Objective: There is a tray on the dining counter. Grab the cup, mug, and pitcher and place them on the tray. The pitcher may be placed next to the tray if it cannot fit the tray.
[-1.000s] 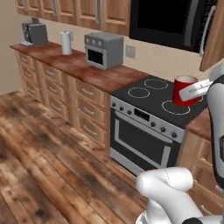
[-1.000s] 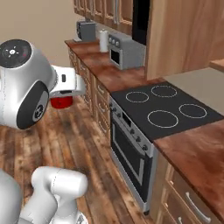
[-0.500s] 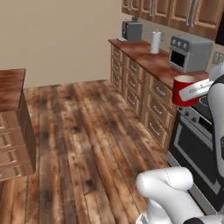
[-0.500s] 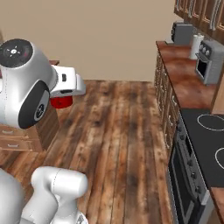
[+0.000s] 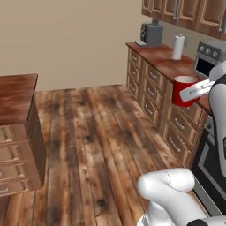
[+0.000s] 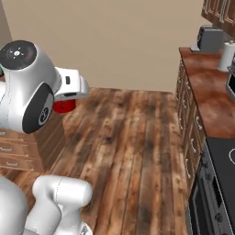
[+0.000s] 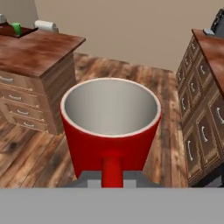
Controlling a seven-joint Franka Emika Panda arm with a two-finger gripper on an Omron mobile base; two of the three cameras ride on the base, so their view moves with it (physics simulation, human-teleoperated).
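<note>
Mug (image 7: 110, 131), a red cylindrical one, rides upright in the gripper (image 7: 112, 175) closed on its handle, above the floor; I judge it best kept level while driven toward the broad reddish-brown wooden dining counter (image 7: 37, 48) bearing 1 small green cup (image 7: 16, 29)

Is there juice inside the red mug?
No, the hand view looks straight into the mug, and its grey inside is bare.

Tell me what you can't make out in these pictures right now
- Gripper fingertips: hand view, behind the red mug and its handle.
- Mug in right base view: mostly hidden by the arm; only a red sliver shows.
- Tray: hand view, cut off at the top left edge; just the small green cup on the dining counter is clear.
- Pitcher: cannot tell where it is.
</note>
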